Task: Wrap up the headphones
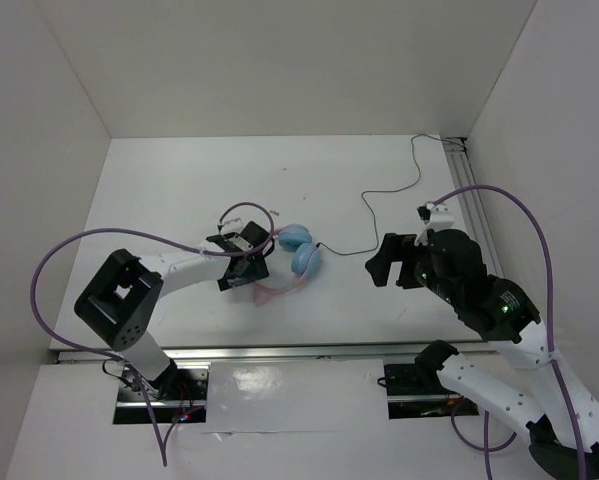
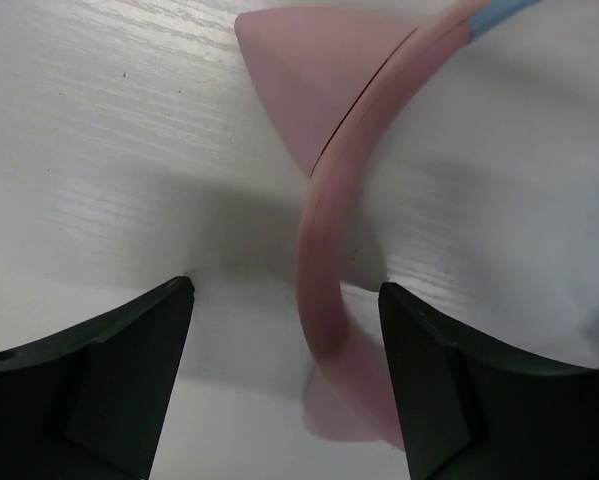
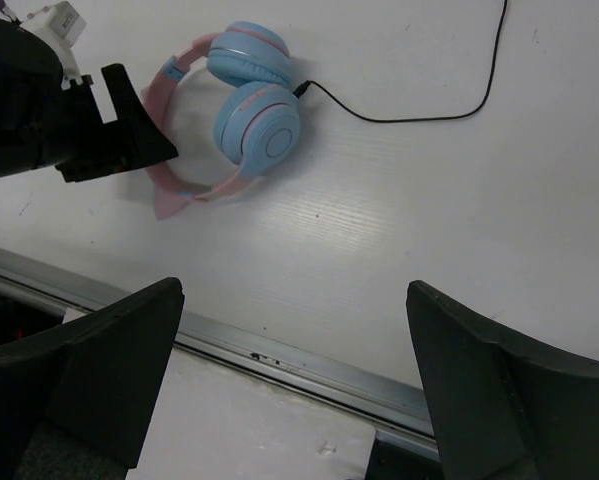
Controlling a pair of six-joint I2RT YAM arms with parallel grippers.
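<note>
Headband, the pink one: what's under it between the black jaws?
Only the white table and a grey shadow lie under the pink headband. It passes between the left gripper's open jaws. One jaw covers part of its lower end, but white table shows beneath there.

Top view high above the near edge, looking down on the table [image 1: 179, 190], left wrist view close on the headband [image 2: 324, 250] at 1 o'clock, right wrist view farther off, headphones [image 3: 249, 120] at 11 o'clock, shared by all.

No legible text — anywhere.
</note>
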